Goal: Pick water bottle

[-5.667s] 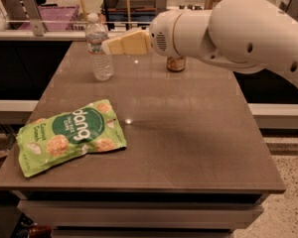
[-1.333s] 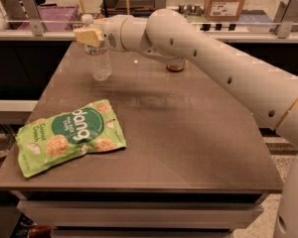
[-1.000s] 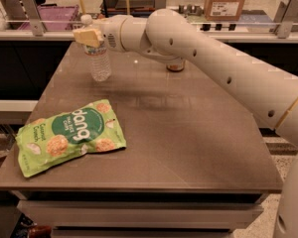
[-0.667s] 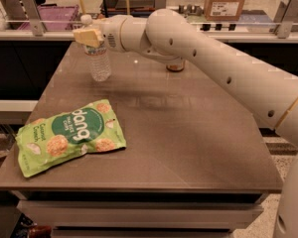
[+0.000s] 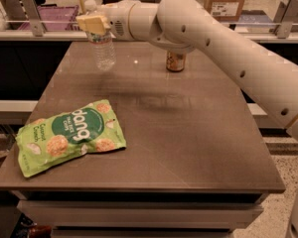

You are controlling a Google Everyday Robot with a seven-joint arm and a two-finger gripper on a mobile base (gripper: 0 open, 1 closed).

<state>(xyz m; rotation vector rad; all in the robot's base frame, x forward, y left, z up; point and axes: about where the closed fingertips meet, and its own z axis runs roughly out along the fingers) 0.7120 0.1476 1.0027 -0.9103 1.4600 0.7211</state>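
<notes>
The water bottle [image 5: 104,51], clear ribbed plastic with a white cap, is at the far left of the brown table [image 5: 188,148]. My gripper [image 5: 93,24] is shut on its neck from the right, the cream fingers [image 5: 89,22] clamped just under the cap. The bottle hangs upright with its base slightly above the tabletop. My white arm [image 5: 213,33] reaches in from the right across the back of the table.
A gold-brown drink can [image 5: 175,61] stands at the far middle, partly under the arm. A green snack bag [image 5: 69,135] lies flat at the front left. A purple bin [image 5: 52,16] and a cardboard box [image 5: 227,1] sit on the counter behind.
The gripper has moved up a little with the bottle in it, so the bottle's base has left the table. The can and the bag have not moved.
</notes>
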